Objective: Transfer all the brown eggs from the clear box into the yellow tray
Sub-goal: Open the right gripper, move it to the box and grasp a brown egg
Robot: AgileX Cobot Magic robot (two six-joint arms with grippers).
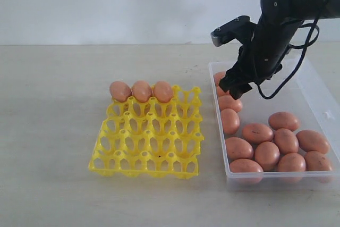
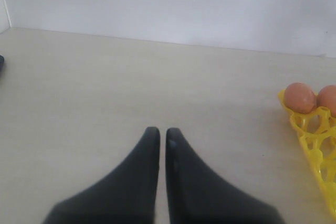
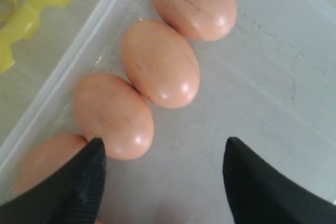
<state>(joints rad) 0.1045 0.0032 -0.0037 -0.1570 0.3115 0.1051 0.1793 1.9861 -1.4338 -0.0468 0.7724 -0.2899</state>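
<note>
Three brown eggs (image 1: 142, 91) sit in the left part of the back row of the yellow tray (image 1: 149, 147). Several more brown eggs (image 1: 267, 152) lie in the clear box (image 1: 319, 99) to its right. My right gripper (image 1: 234, 86) hangs low over the box's far left corner. In the right wrist view this gripper (image 3: 163, 148) is open, with bare box floor between the fingers. One fingertip (image 3: 93, 156) sits against an egg (image 3: 113, 115) in a line of eggs along the box wall (image 3: 68, 66). My left gripper (image 2: 163, 132) is shut and empty above bare table, left of the tray (image 2: 315, 140).
The box and tray stand side by side on a pale wooden table (image 1: 53, 131), with a narrow gap between them. A white wall runs behind. A black cable (image 1: 289, 78) loops off the right arm above the box.
</note>
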